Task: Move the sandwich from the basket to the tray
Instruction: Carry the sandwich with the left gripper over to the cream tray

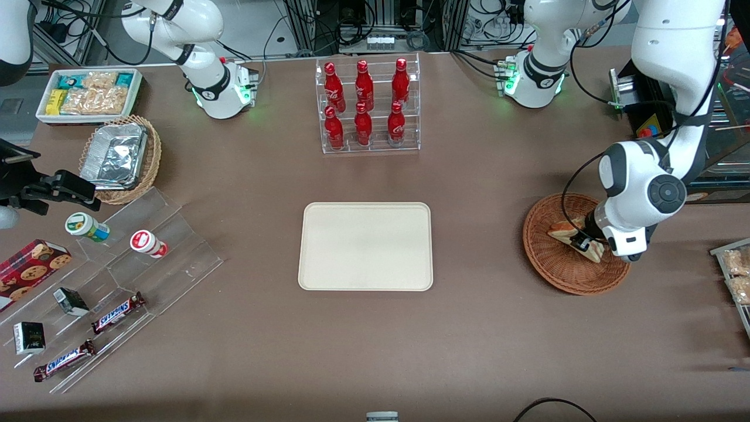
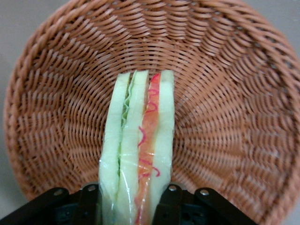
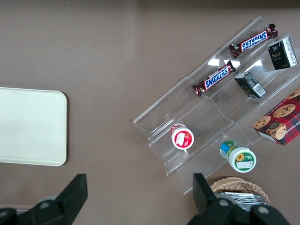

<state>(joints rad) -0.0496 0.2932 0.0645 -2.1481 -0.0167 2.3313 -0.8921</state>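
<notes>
Pincer point(image 2: 136, 206) clamped on sandwich point(image 2: 138, 145) w/ fingers on bread faces, inside basket point(image 2: 225, 93); soft, light, film-wrapped, likely slippery; grip gently.

Robot lab – cabled racks point(image 1: 381, 23)

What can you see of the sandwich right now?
The sandwich is a wedge of pale bread slices with green and orange-red filling, in clear wrap. It stands on edge in the reddish-brown woven basket, toward the working arm's end of the table. The gripper is down in the basket, a black finger against each bread face. The cream tray lies bare.
</notes>
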